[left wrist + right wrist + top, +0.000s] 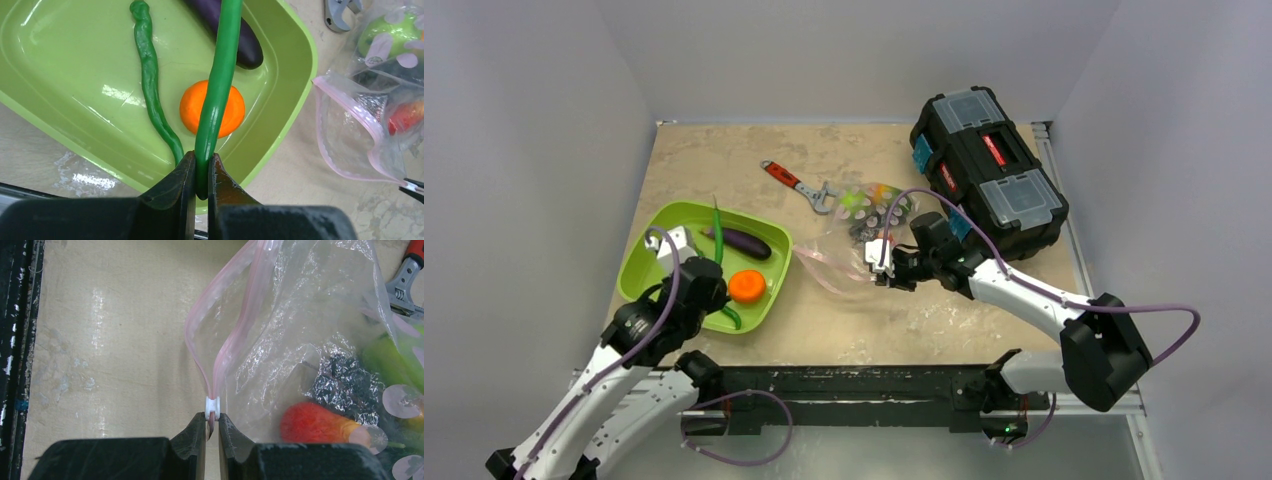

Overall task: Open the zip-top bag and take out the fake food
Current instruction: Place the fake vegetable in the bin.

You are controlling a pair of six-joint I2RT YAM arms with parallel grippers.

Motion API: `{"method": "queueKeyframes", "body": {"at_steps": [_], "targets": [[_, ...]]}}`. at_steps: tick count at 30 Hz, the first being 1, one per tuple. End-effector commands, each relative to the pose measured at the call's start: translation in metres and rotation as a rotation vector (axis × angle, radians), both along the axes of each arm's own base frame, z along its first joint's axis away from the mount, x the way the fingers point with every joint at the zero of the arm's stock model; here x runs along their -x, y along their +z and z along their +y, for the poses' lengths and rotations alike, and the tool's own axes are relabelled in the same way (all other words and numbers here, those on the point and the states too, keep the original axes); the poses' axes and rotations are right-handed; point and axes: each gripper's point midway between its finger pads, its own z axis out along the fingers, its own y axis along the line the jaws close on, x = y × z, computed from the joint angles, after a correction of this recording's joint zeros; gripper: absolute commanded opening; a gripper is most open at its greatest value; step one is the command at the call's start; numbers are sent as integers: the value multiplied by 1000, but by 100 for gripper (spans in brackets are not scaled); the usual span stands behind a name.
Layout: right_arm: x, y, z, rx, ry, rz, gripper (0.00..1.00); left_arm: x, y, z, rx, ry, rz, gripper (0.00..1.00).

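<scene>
The zip-top bag (854, 235) lies mid-table with its pink zip strip parted and its mouth open toward the green tray (649, 255). My right gripper (879, 262) is shut on the strip's end by the white slider (212, 406). A red piece (310, 422) and a green fruit (385, 357) of the fake food are still inside the bag (300, 325). My left gripper (692, 262) is shut on a slim green pod (220, 75) over the tray (45, 75). In the tray lie an eggplant (742, 241), an orange fruit (747, 286) and a second pod (150, 85).
A red-handled wrench (799, 183) lies behind the bag. A black toolbox (989, 170) stands at the back right, close to the right arm. The tray's right rim is a short way from the bag's mouth (350, 130). White walls enclose the table.
</scene>
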Motion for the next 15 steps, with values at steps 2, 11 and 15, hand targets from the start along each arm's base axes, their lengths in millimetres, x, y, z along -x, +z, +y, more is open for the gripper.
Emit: {"method": "queueKeyframes", "body": {"at_steps": [2,11,15], "targets": [[-12,22,8,-39,5,-56,3,-17,-19,-10,88,98,55,0],[-12,22,8,-42,6,-56,3,-27,-38,3,172,298,53,1],[-12,23,8,-41,6,-58,3,-32,-47,4,189,343,88,5]]}}
